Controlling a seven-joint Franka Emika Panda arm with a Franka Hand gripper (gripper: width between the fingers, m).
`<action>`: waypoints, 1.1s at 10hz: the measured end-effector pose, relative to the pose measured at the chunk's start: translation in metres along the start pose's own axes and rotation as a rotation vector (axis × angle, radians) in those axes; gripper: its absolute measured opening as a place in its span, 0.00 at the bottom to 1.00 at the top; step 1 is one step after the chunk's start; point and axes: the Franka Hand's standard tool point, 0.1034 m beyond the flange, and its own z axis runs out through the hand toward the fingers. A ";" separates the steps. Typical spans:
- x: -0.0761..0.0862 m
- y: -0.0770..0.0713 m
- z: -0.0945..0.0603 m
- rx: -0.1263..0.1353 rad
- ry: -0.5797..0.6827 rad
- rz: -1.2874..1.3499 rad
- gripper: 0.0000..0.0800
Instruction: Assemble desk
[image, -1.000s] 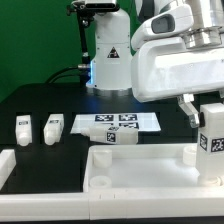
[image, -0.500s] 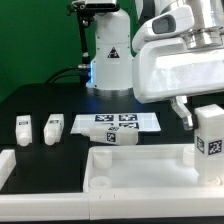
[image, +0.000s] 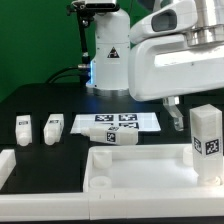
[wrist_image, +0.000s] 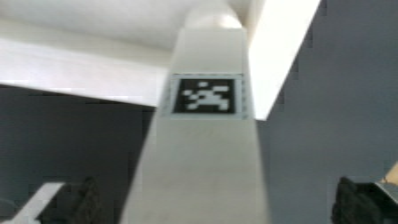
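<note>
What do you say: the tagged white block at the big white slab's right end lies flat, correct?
Not quite: the leg at the tabletop's end on the exterior view's right stands upright, not flat. The exterior view shows it.

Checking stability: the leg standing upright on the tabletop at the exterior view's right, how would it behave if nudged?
Leg: tall and narrow on end, but set in the corner socket, so probably not apt to tip. Its blocky, straight-edged plastic suggests it is stiff and unlikely to roll. The hand stands open around it, so only the socket seems to steady it on the tabletop.
</note>
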 end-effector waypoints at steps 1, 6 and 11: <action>-0.001 0.001 0.000 0.007 -0.054 0.008 0.81; -0.007 -0.012 0.004 0.035 -0.269 0.069 0.67; -0.006 -0.012 0.005 -0.012 -0.251 0.386 0.36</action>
